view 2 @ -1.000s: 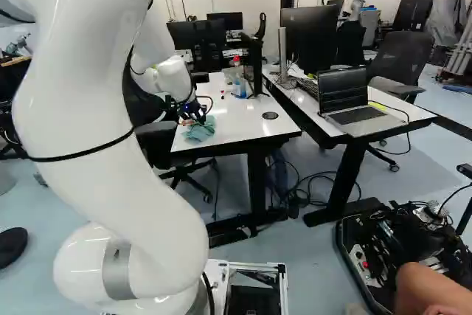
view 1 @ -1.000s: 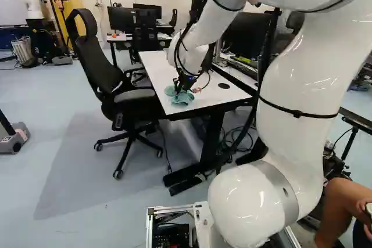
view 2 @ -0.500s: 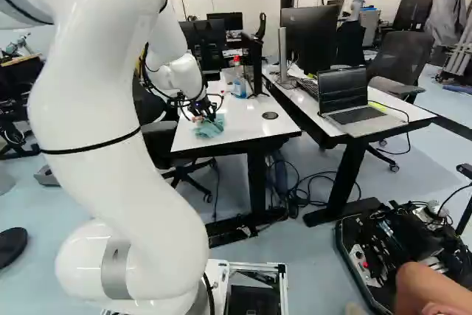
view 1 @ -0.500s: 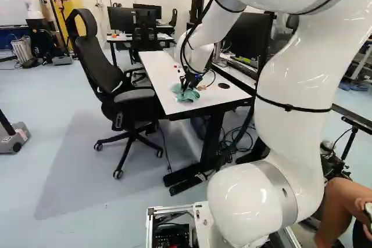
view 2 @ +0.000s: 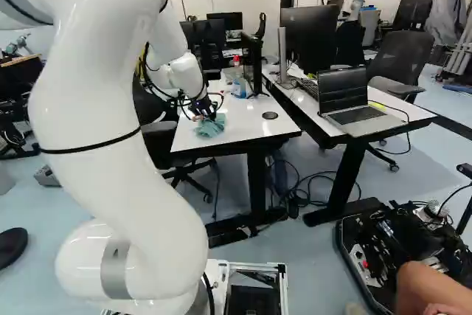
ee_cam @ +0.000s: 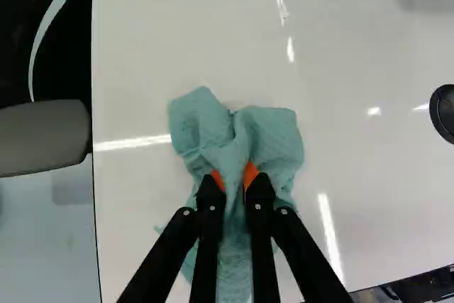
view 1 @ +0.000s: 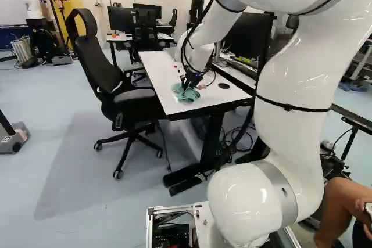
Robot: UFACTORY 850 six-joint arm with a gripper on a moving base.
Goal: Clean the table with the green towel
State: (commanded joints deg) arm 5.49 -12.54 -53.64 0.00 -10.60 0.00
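While our claw pinches a fold of green towel between its 2 orange pads, we see the rest of it crumpled on the white worktop. Farther along we see a bottle; beside the worktop, a black chair.

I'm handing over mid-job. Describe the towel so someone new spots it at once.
Find the white-topped table beside the high-backed black chair in the left base view. Near the tabletop's end closest to the base, the crumpled towel lies with a fold pinched in the hand. Its soft blue-green cloth sets it apart from the flat, round black disc nearby.
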